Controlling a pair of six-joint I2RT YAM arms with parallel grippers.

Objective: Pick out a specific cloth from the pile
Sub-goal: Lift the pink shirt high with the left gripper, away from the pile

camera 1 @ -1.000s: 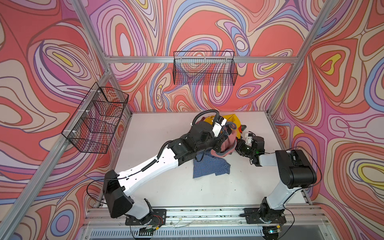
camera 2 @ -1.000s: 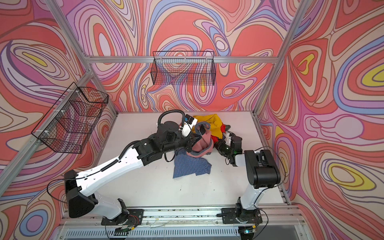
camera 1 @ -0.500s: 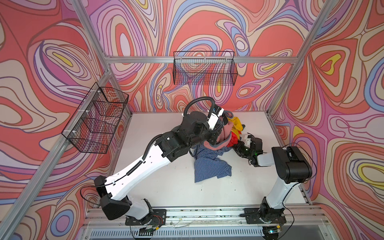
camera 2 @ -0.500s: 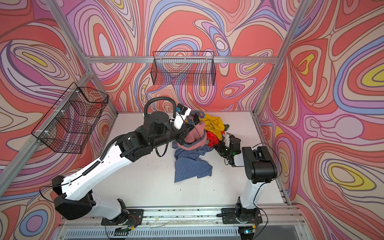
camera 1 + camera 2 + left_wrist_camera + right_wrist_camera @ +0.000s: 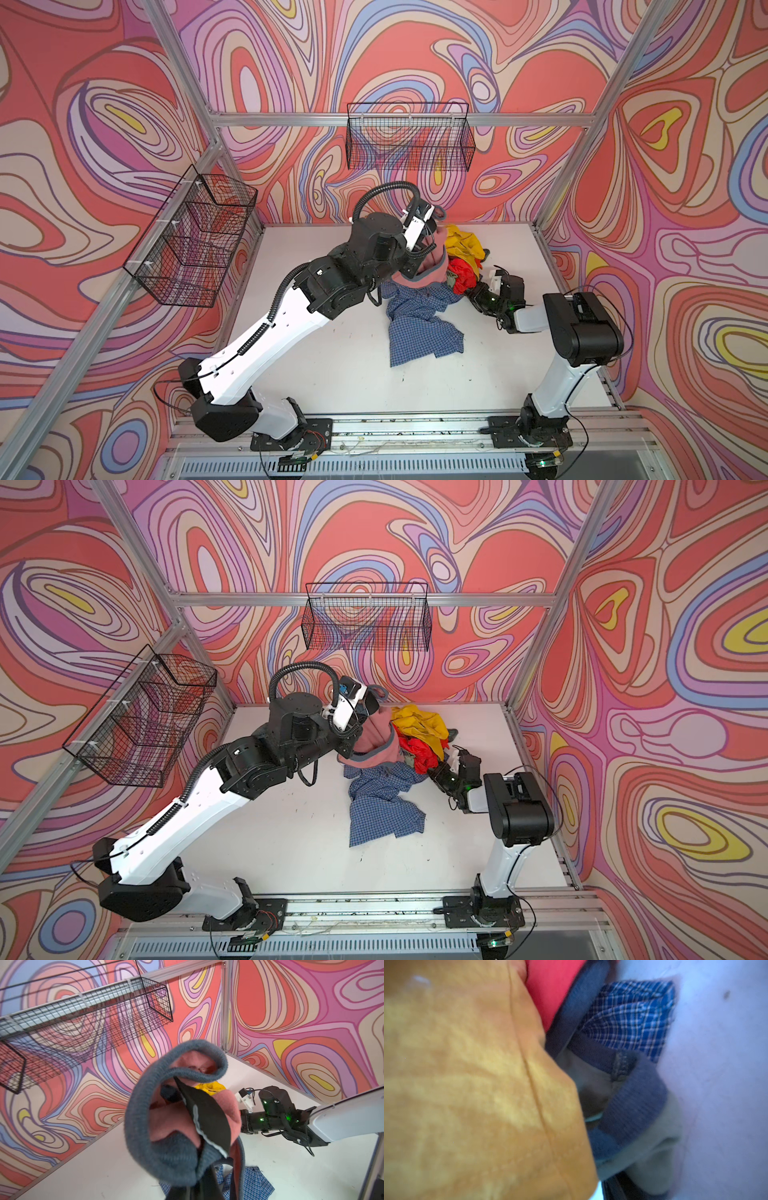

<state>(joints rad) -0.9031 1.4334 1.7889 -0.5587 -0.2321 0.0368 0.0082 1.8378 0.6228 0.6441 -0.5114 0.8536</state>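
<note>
Left gripper [image 5: 433,227] is clamped shut on the cloth [image 5: 432,266]. In the wrist view, pink fabric and its grey trim band wrap right round my fingers [image 5: 207,1124].

Compared with a second ago, my left arm is higher and closer to the back wall. The cloth was bunched low over the blue checked shirt [image 5: 419,328]; it now hangs stretched from my fingers. Its lower hem is not clear yet and still lies on the shirt, beside the pile [image 5: 463,249].

The shirt has been dragged out longer across the table [image 5: 332,365].

Right gripper [image 5: 471,291] stays low at the pile's near edge, against the red garment [image 5: 461,274]. Its wrist view is a blur of yellow cloth, so I cannot tell whether those fingers are open or holding anything.
</note>
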